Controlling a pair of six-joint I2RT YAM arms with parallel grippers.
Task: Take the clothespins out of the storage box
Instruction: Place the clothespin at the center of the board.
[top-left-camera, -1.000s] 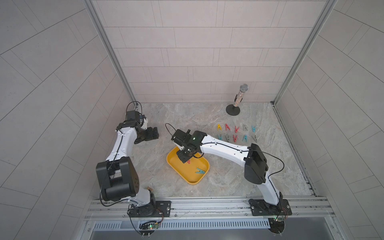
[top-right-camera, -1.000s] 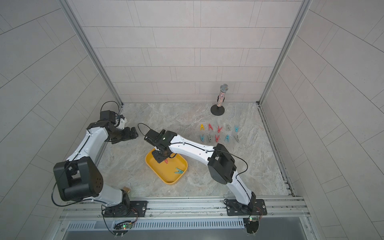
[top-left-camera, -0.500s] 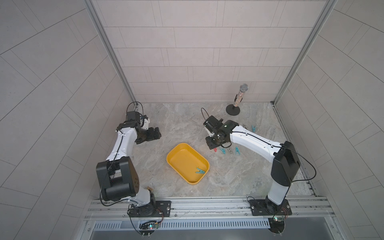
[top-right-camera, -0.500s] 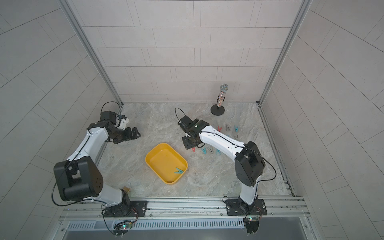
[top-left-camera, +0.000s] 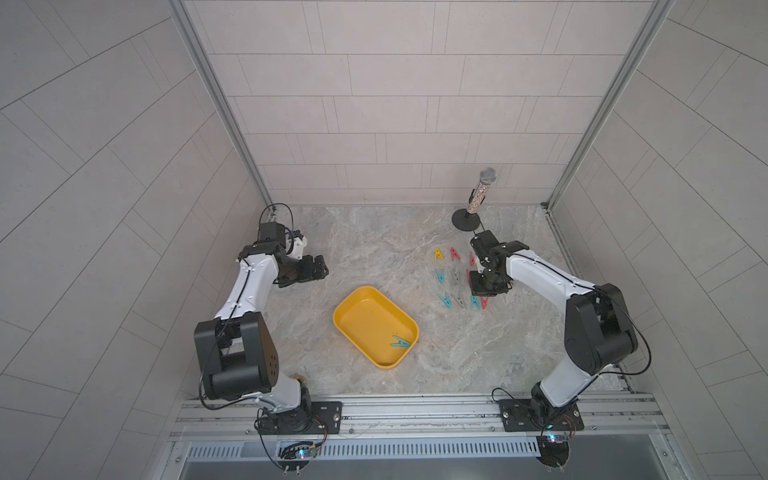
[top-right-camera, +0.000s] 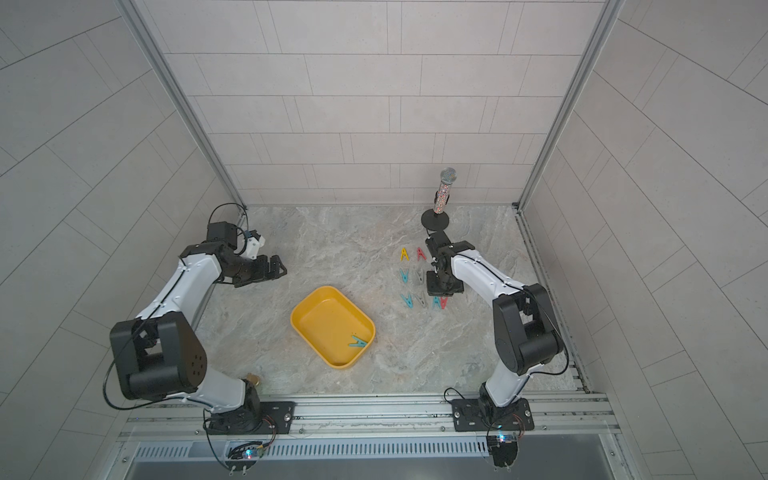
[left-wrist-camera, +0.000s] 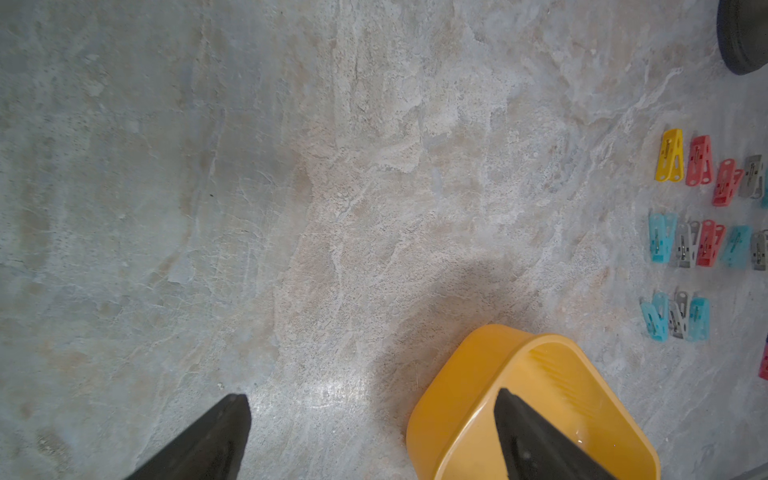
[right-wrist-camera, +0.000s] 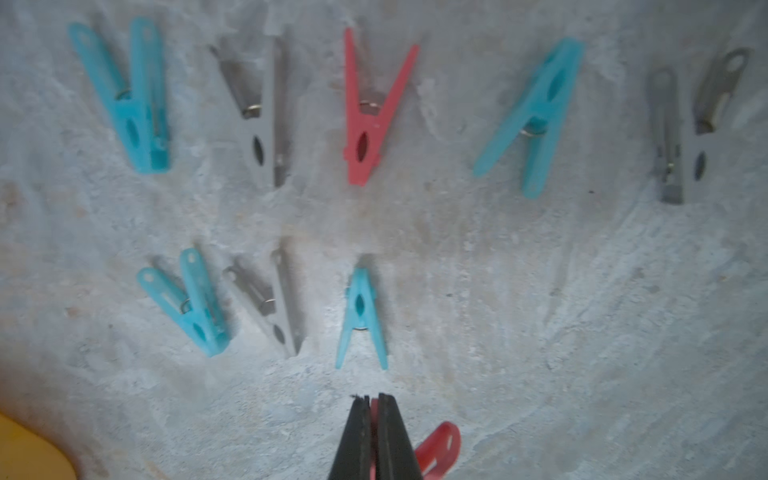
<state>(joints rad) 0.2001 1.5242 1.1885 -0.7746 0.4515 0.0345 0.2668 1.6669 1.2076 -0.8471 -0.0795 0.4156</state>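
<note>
The yellow storage box (top-left-camera: 365, 318) is sitting at an angle near the middle of the table (top-left-camera: 374, 249). It is holding only one teal clothespin (top-left-camera: 400, 342), which is lying flat on the box floor close to the corner nearest the right arm's base. The rest of the box floor is showing bare yellow in both top views.

The other clothespins (top-left-camera: 456, 277) are lying out on the table in three loose rows on the right side, well apart from the box. They are lying between it and the glittery microphone (top-left-camera: 480, 193), which is standing upright on its black round base at the back. The left wrist view is showing a yellow clothespin (left-wrist-camera: 670, 156) at the end of the far row, with red, teal and grey ones filling the rest.

The right end effector (right-wrist-camera: 373, 401) is hanging over the near end of these rows, fingers pressed together and pinching a red clothespin (right-wrist-camera: 436, 449). That peg's legs are sticking out to one side, just beside a teal peg. Whether it is touching the table cannot be told.

The left end effector (left-wrist-camera: 370, 397) is hanging over bare table on the left, apart from the box, with its fingers (left-wrist-camera: 232, 419) spread wide and gripping nothing
</note>
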